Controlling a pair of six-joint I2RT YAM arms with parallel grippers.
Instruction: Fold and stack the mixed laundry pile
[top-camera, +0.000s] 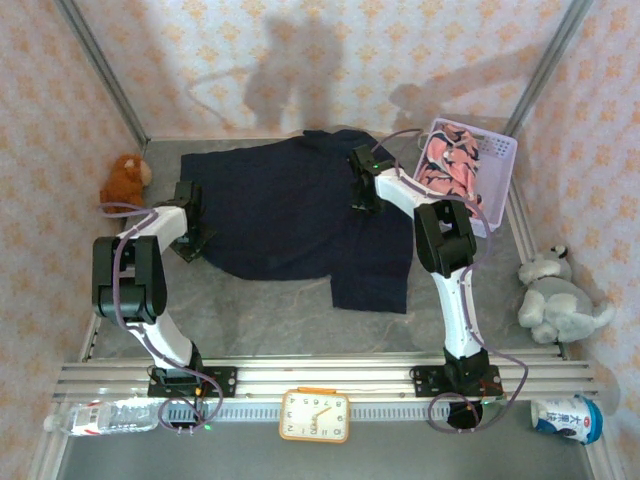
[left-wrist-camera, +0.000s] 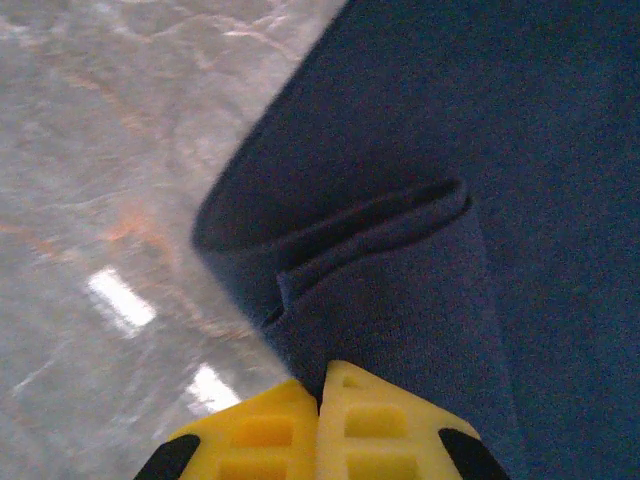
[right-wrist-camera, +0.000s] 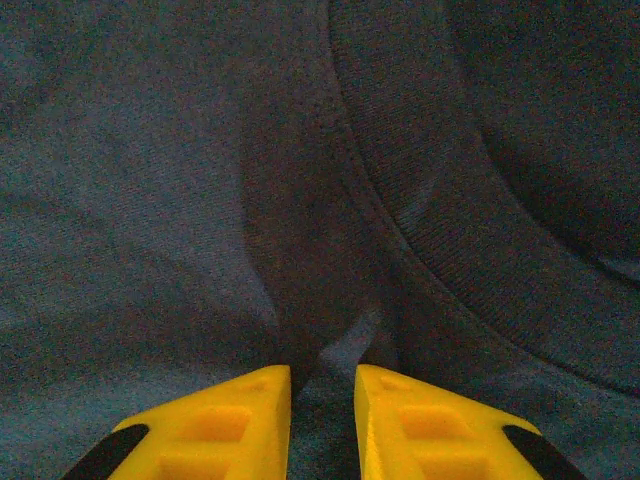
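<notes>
- Left gripper (left-wrist-camera: 320, 385) is closed tight on the left edge of the navy garment (top-camera: 280, 215). The yellow fingers meet with a doubled-over lip of cloth pinched between them, and bare table (top-camera: 250, 310) lies just beside.
- Right gripper (right-wrist-camera: 322, 375) is narrow, with a ridge of navy cloth puckered up between the fingers. It looks part open just beside the ribbed collar (right-wrist-camera: 440, 230).
- Overhead, both grippers sit low on the garment, left at its left edge and right near the neckline at the top right. Likely reason: the left hold lets that arm straighten the turned-over corner.
- Navy garment lies spread mostly flat mid-table, with a flap hanging toward the near side.
- Pink garment (top-camera: 448, 165) is bunched inside the lavender basket (top-camera: 495, 150) at the far right, not yet folded.
- Brown plush toy (top-camera: 125, 180) sits near the left arm, and the grey plush toy (top-camera: 555, 295) is well apart on the right.
- Basket stands close behind the right arm and could catch a wide swing. Otherwise nothing lies on the cloth.
</notes>
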